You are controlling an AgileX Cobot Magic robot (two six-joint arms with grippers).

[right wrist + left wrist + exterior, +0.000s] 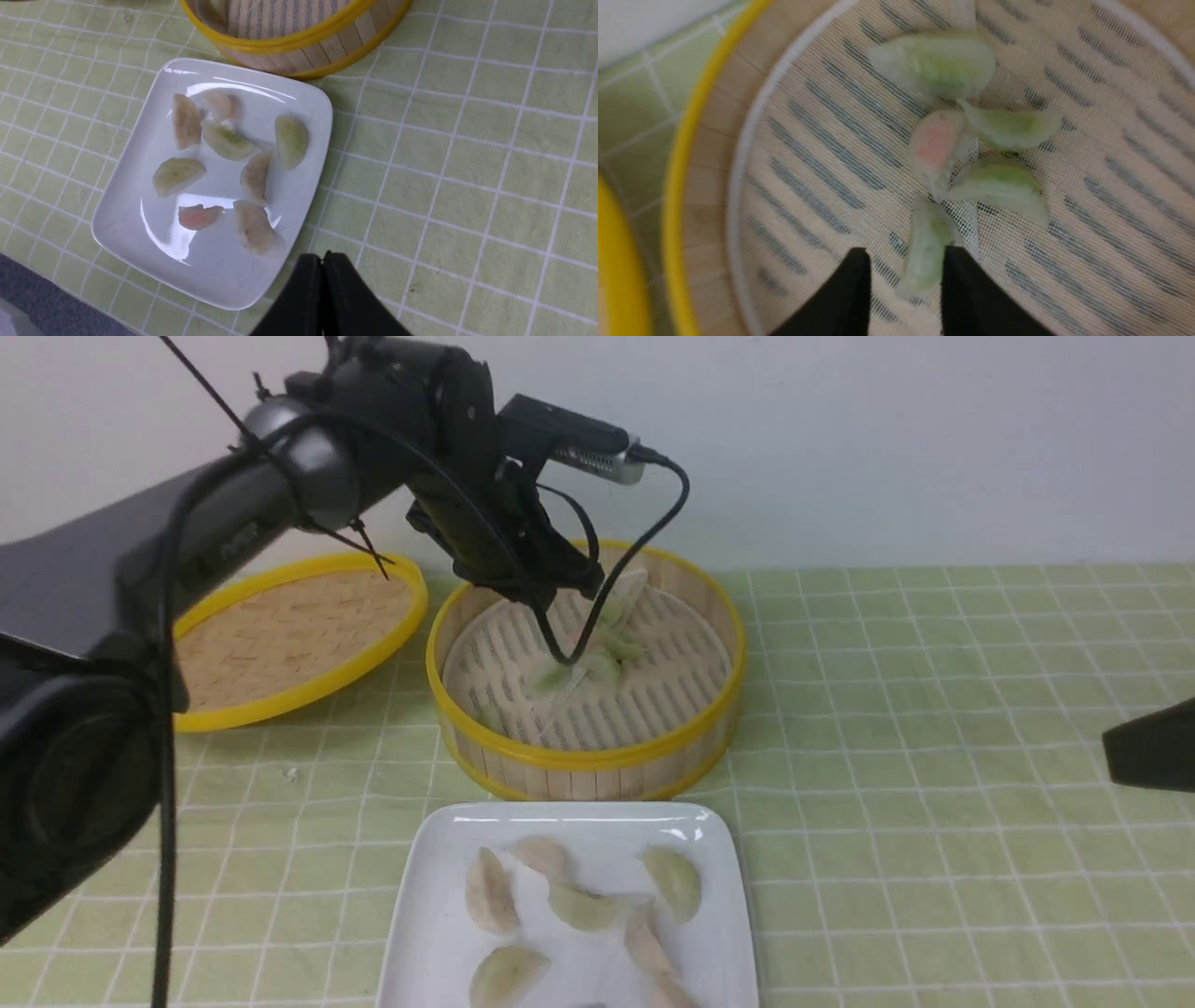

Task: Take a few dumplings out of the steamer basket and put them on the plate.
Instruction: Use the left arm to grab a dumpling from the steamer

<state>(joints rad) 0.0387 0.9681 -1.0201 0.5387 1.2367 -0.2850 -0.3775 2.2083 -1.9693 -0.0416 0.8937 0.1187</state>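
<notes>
The steamer basket (588, 758) stands mid-table and holds several dumplings (597, 663). My left gripper (565, 658) reaches down into it. In the left wrist view the gripper (906, 254) is open, and a pale green dumpling (924, 247) lies below its fingertips, touching neither finger. Beyond it lie a pink-centred dumpling (931, 144) and three green ones. The white plate (429, 915) in front of the basket holds several dumplings (583, 905). My right gripper (322, 256) is shut and empty, above the cloth beside the plate (140, 224).
The woven yellow-rimmed lid (289, 635) lies to the left of the basket. A green checked cloth (934, 709) covers the table. Part of my right arm (1148, 747) shows at the right edge of the front view. The basket's wall (299, 44) stands just behind the plate.
</notes>
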